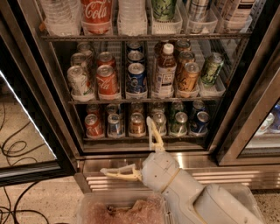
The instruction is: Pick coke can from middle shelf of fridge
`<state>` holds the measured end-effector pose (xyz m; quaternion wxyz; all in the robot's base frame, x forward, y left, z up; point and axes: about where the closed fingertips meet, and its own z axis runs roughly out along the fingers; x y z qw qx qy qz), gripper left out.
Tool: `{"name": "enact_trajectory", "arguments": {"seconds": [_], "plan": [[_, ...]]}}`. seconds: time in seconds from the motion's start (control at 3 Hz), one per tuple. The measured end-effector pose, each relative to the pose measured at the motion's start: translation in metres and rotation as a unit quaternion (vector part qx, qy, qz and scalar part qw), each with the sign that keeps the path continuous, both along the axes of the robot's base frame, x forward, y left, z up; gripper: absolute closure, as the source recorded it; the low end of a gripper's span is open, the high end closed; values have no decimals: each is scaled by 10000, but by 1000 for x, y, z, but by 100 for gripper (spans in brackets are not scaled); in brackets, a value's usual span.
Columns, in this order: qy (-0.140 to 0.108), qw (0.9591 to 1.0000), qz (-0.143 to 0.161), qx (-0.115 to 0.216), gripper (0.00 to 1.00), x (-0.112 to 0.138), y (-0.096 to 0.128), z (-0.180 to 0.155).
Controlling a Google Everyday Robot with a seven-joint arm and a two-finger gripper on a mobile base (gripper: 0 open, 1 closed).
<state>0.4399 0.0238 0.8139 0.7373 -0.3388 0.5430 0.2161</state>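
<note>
The coke can (107, 81) is red with white script and a silver top. It stands at the front of the middle shelf (144, 101), second lane from the left, with another red can behind it. The fridge (39, 100) has its door open. My gripper (127, 145) is open and empty, low in front of the fridge's steel base, below and slightly right of the coke can. One finger (154, 133) points up across the bottom shelf, the other (119, 173) points left.
A pale green can (78, 82) stands left of the coke can, a blue Pepsi can (136, 78) and a tea bottle (164, 72) to its right. A Coca-Cola can (94, 13) is on the top rack. Shorter cans fill the bottom rack (131, 124). Cables (17, 148) lie on the floor at left.
</note>
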Motion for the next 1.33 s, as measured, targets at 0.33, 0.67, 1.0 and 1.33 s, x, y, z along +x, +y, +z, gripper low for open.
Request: {"name": "enact_trajectory", "arguments": {"seconds": [0.33, 0.67, 1.0, 1.33], "plan": [[201, 9993, -236, 221, 0, 11, -11, -10], [267, 9989, -289, 258, 0, 2, -14, -11], [469, 9979, -155, 412, 0, 4, -9, -20], [548, 9975, 107, 437, 0, 13, 5, -24]]}}
